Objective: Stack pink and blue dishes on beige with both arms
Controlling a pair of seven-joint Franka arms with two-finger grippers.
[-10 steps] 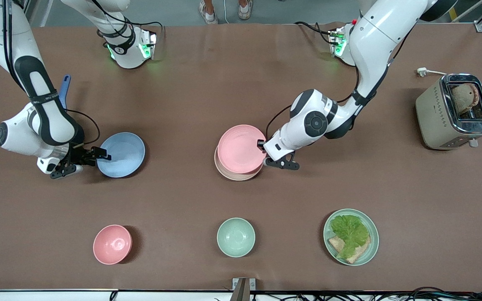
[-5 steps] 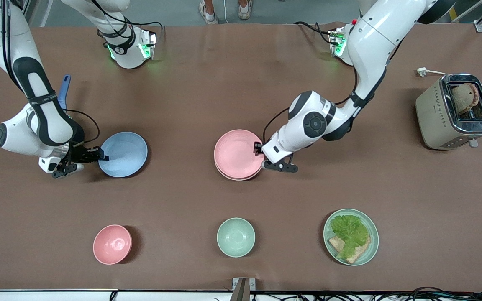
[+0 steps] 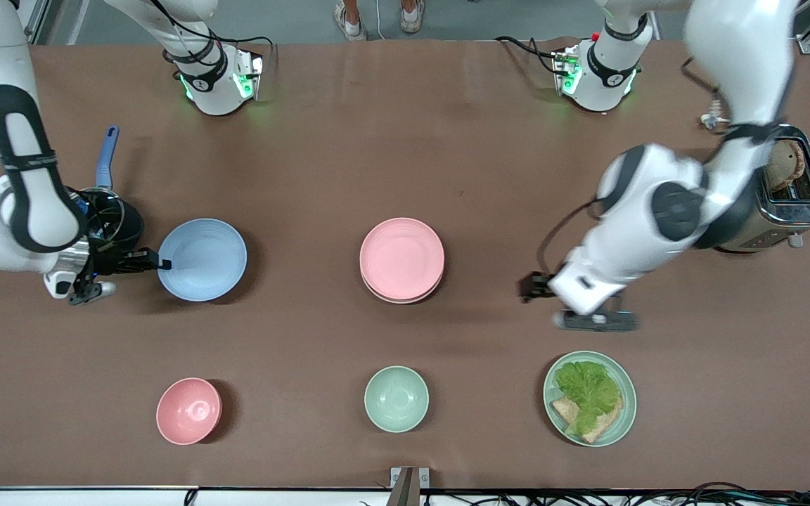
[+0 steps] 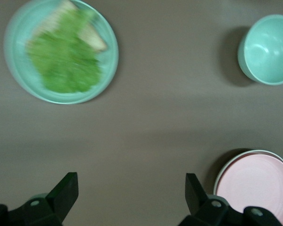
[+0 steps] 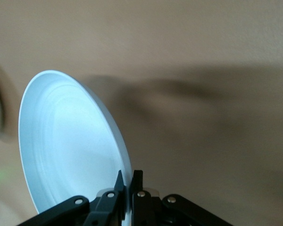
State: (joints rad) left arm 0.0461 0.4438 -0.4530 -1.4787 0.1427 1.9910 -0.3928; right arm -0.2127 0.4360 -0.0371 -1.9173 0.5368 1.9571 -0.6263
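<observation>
Now: pink plate (image 3: 401, 256) on beige plate (image 3: 401, 297) | left pincer (image 4: 132, 200) wide | right pincer (image 5: 127, 186) pinching blue plate (image 3: 202, 258)

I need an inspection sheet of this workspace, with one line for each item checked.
Surface: brown table, no spills seen.
Job's things: pink plate on beige plate; blue plate tilted, pinched at its rim.
Clutter: pink bowl, mint bowl, green plate with lettuce and bread, toaster holding bread, blue-handled pan.
Grippers: right gripper shut on blue plate; left gripper open, over bare table.
Cables: plug by toaster.
Surroundings: feet at table's edge.
</observation>
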